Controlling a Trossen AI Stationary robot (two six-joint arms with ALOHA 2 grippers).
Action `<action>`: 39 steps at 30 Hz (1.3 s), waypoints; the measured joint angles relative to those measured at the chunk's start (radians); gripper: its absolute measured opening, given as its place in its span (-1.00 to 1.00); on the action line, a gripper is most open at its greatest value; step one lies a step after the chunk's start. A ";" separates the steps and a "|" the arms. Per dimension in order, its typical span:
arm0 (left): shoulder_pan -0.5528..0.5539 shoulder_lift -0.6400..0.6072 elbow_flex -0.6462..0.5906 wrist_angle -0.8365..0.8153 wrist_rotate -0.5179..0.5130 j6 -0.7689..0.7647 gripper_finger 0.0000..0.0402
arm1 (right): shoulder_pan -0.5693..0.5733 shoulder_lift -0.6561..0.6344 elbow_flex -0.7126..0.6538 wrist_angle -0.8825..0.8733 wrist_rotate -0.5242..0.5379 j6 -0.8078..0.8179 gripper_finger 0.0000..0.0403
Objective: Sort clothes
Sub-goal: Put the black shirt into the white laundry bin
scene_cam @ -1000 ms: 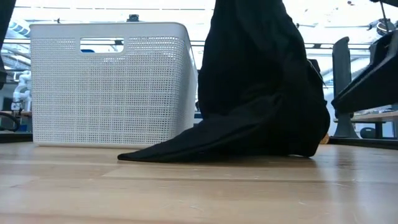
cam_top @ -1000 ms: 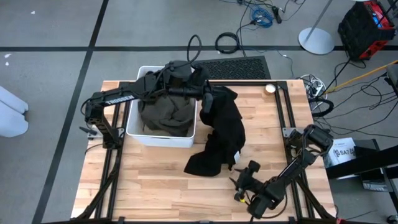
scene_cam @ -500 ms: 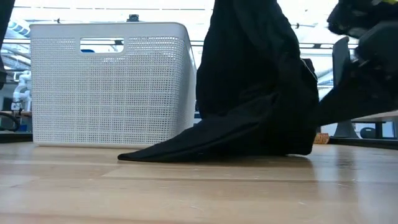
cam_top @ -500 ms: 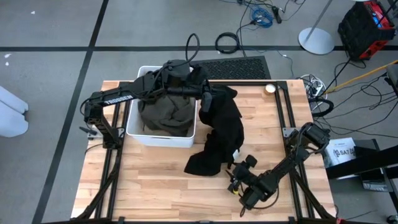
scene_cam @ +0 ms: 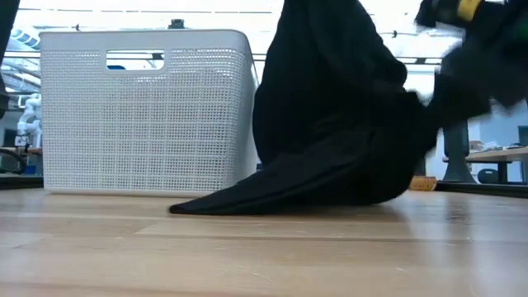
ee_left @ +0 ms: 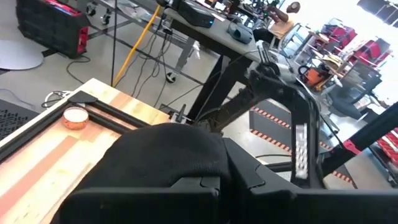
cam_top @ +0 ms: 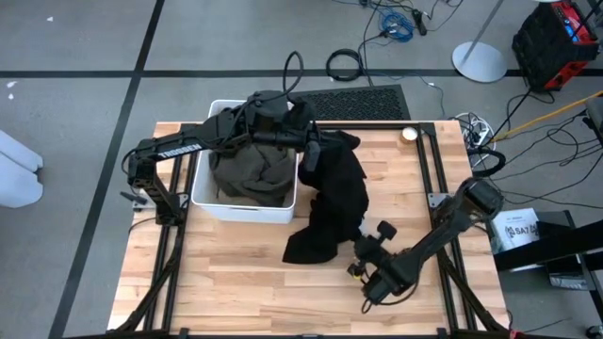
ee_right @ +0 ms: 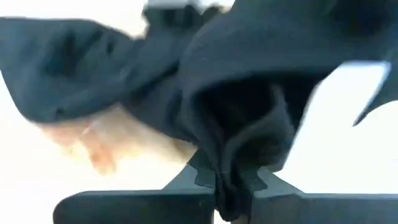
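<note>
The left tool [cam_top: 314,153] was clamped on the upper end of the black garment [cam_top: 337,202], which hung below it onto the wooden surface [cam_top: 236,273]. The right tool [cam_top: 360,252] pinched the garment's lower edge. Olive clothing [cam_top: 250,169] filled the white bin [cam_top: 203,200] beside the left tool.

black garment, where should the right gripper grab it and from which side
Grip the black garment at its low hem fold nearest the right gripper, coming from the table's right front. The left gripper holds its top up, so the hem trails loose on the table.
</note>
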 joint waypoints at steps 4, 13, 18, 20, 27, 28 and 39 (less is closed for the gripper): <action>0.000 -0.004 0.000 0.002 0.010 -0.002 -0.98 | 0.021 -0.101 0.115 -0.287 0.035 0.021 -0.99; 0.000 -0.080 -0.001 0.119 0.011 0.021 -0.98 | 0.058 -0.302 0.472 -0.722 0.100 -0.087 -1.00; -0.001 -0.154 0.000 0.223 0.009 0.023 -0.98 | 0.037 -0.448 0.590 -0.732 0.214 -0.226 -1.00; -0.001 -0.178 0.000 0.256 0.001 0.022 -0.98 | 0.025 -0.505 0.640 -0.731 0.293 -0.287 -1.00; 0.010 -0.204 0.000 0.323 -0.068 0.025 -0.98 | -0.045 -0.662 0.891 -0.617 0.455 -0.842 -1.00; 0.017 -0.202 0.000 0.331 -0.071 0.024 -0.98 | -0.052 -0.675 0.924 -0.563 0.467 -0.946 -1.00; 0.154 -0.140 0.000 0.643 0.026 0.061 -0.98 | -0.054 -0.690 1.078 0.299 0.411 -2.048 -1.00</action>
